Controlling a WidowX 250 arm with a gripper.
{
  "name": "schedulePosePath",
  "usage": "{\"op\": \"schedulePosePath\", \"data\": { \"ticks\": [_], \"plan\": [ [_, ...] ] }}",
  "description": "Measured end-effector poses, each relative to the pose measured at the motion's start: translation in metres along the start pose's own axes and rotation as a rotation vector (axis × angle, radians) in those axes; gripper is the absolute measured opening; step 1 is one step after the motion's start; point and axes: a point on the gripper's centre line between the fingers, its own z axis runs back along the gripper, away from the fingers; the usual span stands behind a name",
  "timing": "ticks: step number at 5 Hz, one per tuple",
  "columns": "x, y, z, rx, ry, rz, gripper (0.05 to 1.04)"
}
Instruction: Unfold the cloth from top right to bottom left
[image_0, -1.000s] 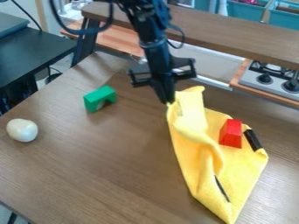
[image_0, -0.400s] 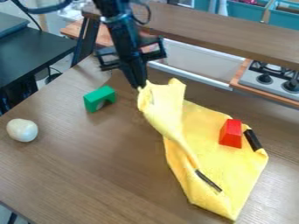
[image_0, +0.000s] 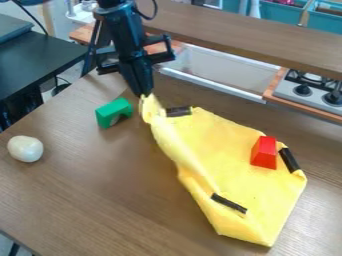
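Observation:
The black gripper (image_0: 145, 95) hangs over the upper middle of the table, shut on the left corner of the yellow cloth (image_0: 230, 165). From there the cloth slopes down to the right and front, lying mostly spread, with a fold running along its left edge. Black strips show at its top, right and lower parts. On the cloth's right part rests a red block (image_0: 264, 152).
Just left of the gripper sits a green arch block (image_0: 114, 112). A white egg-shaped object (image_0: 25, 148) lies at the table's far left. Behind the table are a raised wooden shelf (image_0: 247, 37) and a stove (image_0: 310, 90).
The gripper has moved left and slightly up in the view, drawing the cloth's corner with it. The cloth has spread wider, and a black strip has come into sight near the top.

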Motion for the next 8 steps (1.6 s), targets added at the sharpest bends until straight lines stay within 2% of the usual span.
{"op": "schedulePosePath", "data": {
  "ticks": [1,2,3,4,5,6,7,8],
  "plan": [
    [-0.001,0.003,0.010,0.012,0.031,-0.003,0.048],
    [0.000,0.015,0.001,0.079,0.089,0.015,0.048],
    [0.001,0.034,-0.013,0.189,0.123,0.062,0.048],
    [0.003,0.049,-0.028,0.265,0.153,0.098,0.048],
    [0.000,0.059,-0.036,0.319,0.188,0.134,0.048],
    [-0.003,0.070,-0.041,0.377,0.204,0.147,0.048],
    [-0.007,0.085,-0.050,0.442,0.195,0.154,0.048],
    [-0.012,0.103,-0.062,0.544,0.135,0.136,0.048]
  ]
}}
